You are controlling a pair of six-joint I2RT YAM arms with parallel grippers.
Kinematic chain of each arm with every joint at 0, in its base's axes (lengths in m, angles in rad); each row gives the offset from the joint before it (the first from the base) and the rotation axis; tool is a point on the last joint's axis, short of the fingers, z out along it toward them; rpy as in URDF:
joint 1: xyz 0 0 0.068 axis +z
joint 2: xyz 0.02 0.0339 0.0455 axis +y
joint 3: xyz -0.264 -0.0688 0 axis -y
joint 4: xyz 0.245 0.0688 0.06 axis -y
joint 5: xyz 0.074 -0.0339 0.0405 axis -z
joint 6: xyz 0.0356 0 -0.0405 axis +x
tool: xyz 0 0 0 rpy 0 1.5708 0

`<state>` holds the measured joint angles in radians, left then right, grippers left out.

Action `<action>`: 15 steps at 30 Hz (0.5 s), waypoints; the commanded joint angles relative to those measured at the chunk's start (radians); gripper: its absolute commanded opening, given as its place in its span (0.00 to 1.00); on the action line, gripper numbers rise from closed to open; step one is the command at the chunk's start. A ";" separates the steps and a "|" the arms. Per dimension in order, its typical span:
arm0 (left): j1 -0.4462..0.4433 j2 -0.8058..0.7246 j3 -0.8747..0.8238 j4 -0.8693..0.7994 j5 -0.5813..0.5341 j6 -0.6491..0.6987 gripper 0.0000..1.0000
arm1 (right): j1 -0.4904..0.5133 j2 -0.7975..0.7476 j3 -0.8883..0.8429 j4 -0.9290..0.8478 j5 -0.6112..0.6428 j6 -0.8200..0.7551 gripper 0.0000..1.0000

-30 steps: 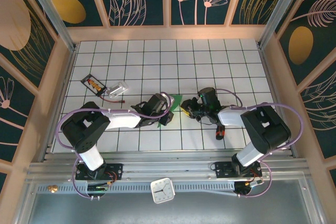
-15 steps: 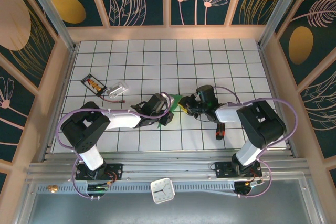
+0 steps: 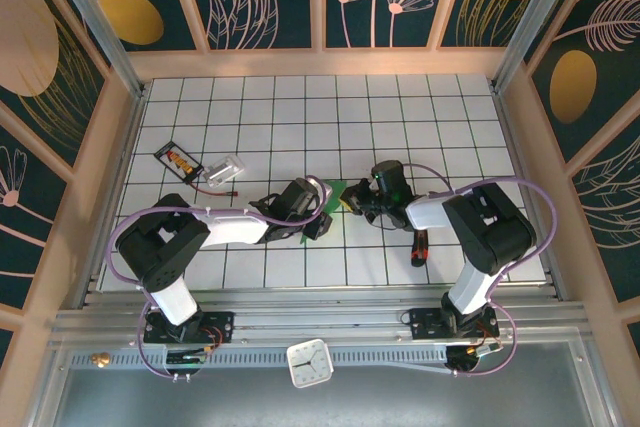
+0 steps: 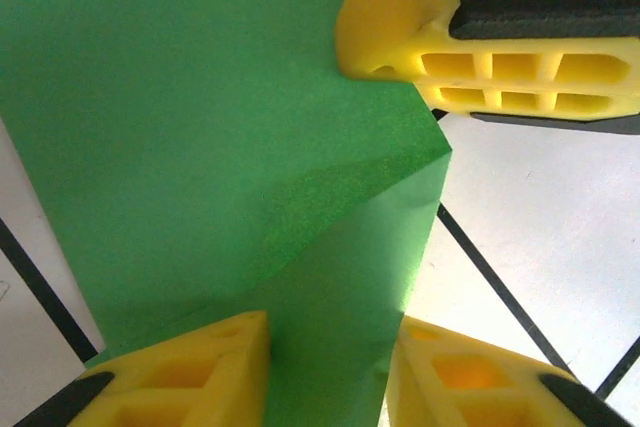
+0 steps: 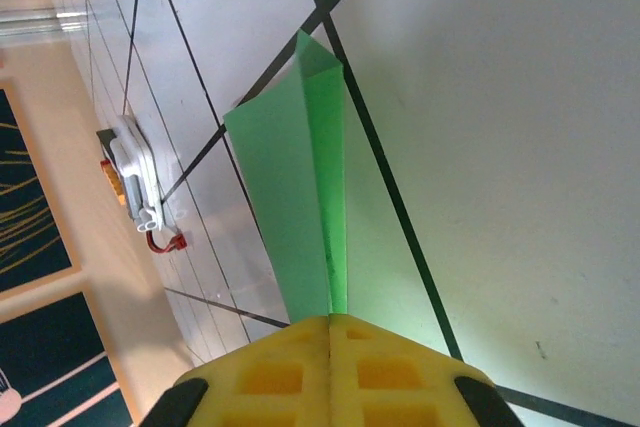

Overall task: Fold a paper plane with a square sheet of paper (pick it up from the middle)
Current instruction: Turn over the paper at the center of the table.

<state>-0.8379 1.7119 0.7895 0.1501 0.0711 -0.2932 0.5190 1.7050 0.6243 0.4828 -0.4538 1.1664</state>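
Room is tight around the green sheet of paper (image 3: pixel 334 190). The left hand (image 3: pixel 320 214) crowds its near-left side, fingers apart astride the fold, and the right hand (image 3: pixel 351 203) pinches its right edge, with both arms lying low over the tabletop (image 3: pixel 300 107). Beyond the sheet, open tiles run to the back wall. Well left of it lie a black packet (image 3: pixel 178 159) and a clear gadget (image 3: pixel 226 168), and to its right and nearer lies a red-and-black tool (image 3: pixel 417 251).

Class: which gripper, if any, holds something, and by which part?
The right gripper is shut on the green paper, pinching one end at its crease. The left gripper straddles the paper, fingers apart.
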 commanded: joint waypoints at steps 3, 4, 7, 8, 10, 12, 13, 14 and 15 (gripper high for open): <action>-0.001 -0.075 -0.002 -0.026 0.001 0.037 0.43 | 0.002 -0.012 0.025 -0.019 -0.011 0.006 0.00; -0.001 -0.085 -0.009 -0.025 -0.005 0.039 0.45 | 0.002 -0.016 0.025 -0.021 -0.014 0.010 0.00; -0.004 -0.109 -0.031 -0.021 -0.021 0.039 0.48 | 0.001 -0.028 0.023 -0.026 -0.020 0.024 0.00; -0.004 -0.115 -0.034 -0.023 -0.029 0.040 0.49 | 0.002 -0.030 0.022 -0.022 -0.024 0.031 0.00; -0.011 -0.120 -0.039 -0.034 -0.049 0.051 0.51 | 0.000 -0.030 0.019 -0.015 -0.033 0.047 0.00; -0.025 -0.118 -0.034 -0.054 -0.080 0.067 0.53 | -0.002 -0.029 0.017 -0.004 -0.043 0.064 0.00; -0.031 -0.115 -0.035 -0.063 -0.093 0.073 0.53 | -0.002 -0.029 0.017 0.001 -0.047 0.073 0.00; -0.041 -0.114 -0.034 -0.068 -0.102 0.078 0.53 | -0.002 -0.028 0.017 0.004 -0.049 0.078 0.00; -0.047 -0.113 -0.035 -0.067 -0.104 0.078 0.53 | -0.003 -0.027 0.017 0.005 -0.051 0.081 0.00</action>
<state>-0.8642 1.6081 0.7685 0.1162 0.0093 -0.2462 0.5186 1.7046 0.6292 0.4721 -0.4805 1.2156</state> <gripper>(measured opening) 0.533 0.057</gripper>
